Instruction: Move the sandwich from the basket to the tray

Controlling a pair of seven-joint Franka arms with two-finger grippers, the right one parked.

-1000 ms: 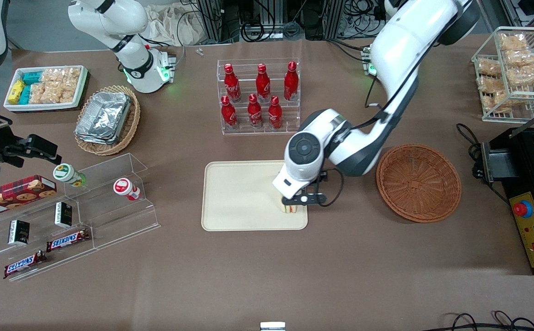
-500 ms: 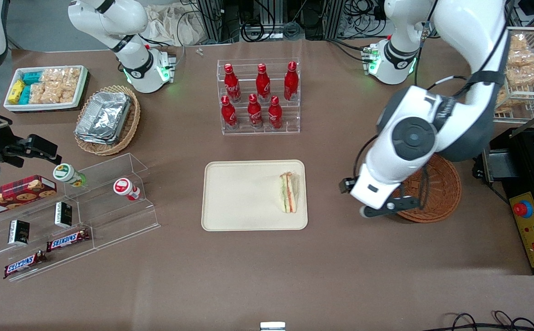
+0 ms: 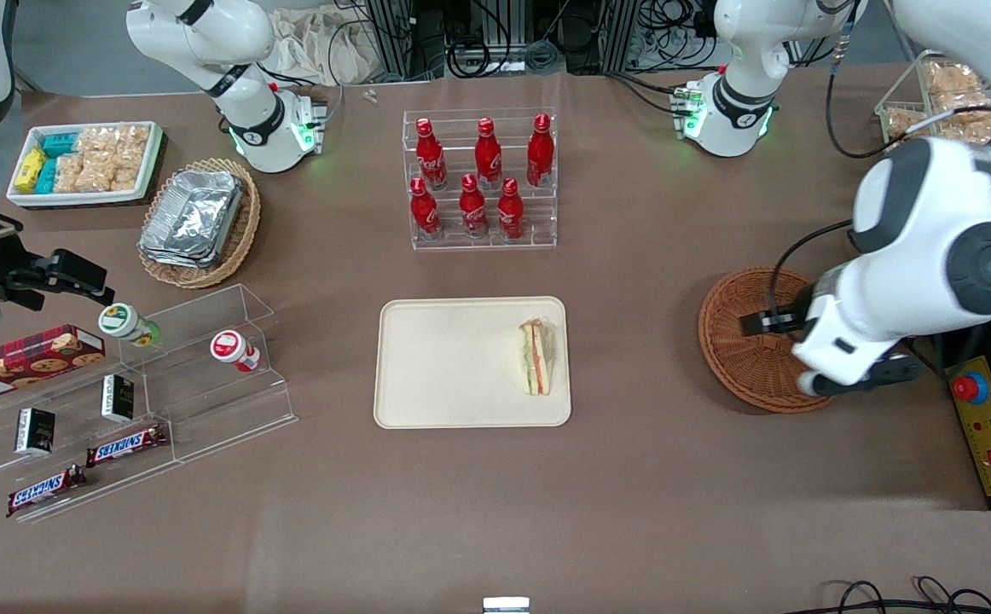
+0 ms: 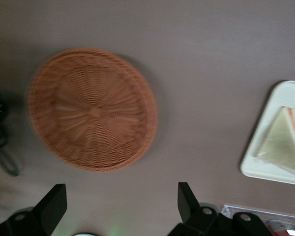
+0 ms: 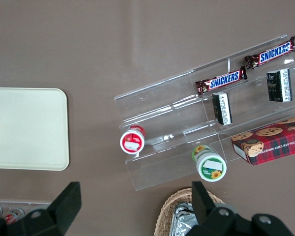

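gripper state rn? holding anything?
Left gripper: open, holding nothing, up above the table beside the basket. Sandwich lies on the tray.

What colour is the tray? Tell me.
Cream-beige; the tray shows best in the front view.

Open claw (image 4: 120,209) above basket (image 4: 92,109)

The triangular sandwich (image 3: 536,357) rests cut side up at the three o'clock edge of the cream tray (image 3: 444,362), well apart from the round reddish-brown wicker basket (image 3: 747,328), with the gripper (image 4: 119,206) above the basket, jaws spread.
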